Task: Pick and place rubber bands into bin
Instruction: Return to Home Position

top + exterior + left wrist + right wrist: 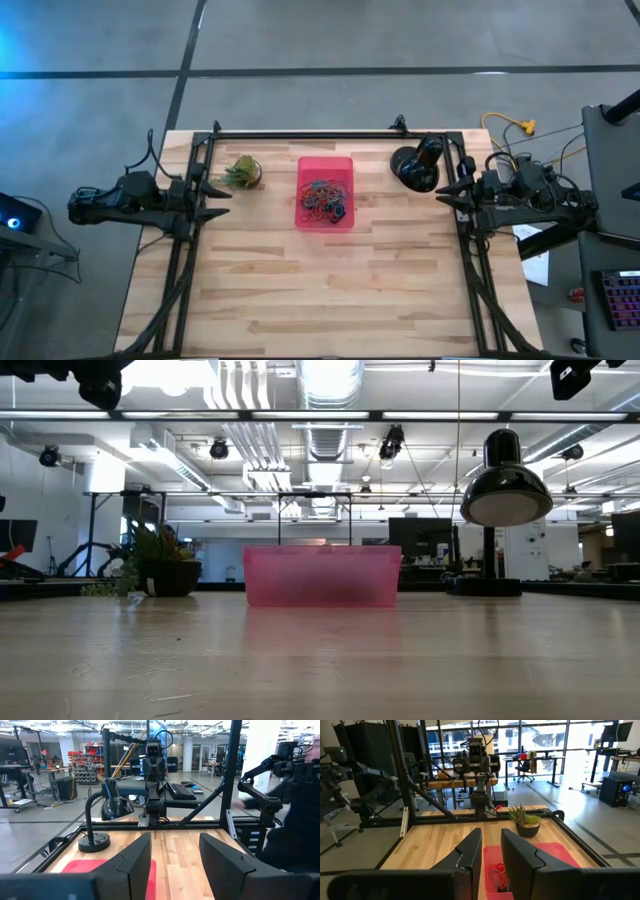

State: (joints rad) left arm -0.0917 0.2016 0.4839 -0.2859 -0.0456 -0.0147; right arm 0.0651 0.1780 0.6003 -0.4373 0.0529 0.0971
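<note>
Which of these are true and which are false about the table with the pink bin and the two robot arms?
1. The rubber bands lie in the bin. True.
2. The plant stands inside the bin. False: it stands on the table beside the bin.
3. The left gripper holds a rubber band. False: its jaws are open and empty.
4. A black lamp stands on the table. True.
5. The right gripper reaches into the bin. False: it waits at the table's right side, jaws open.
</note>
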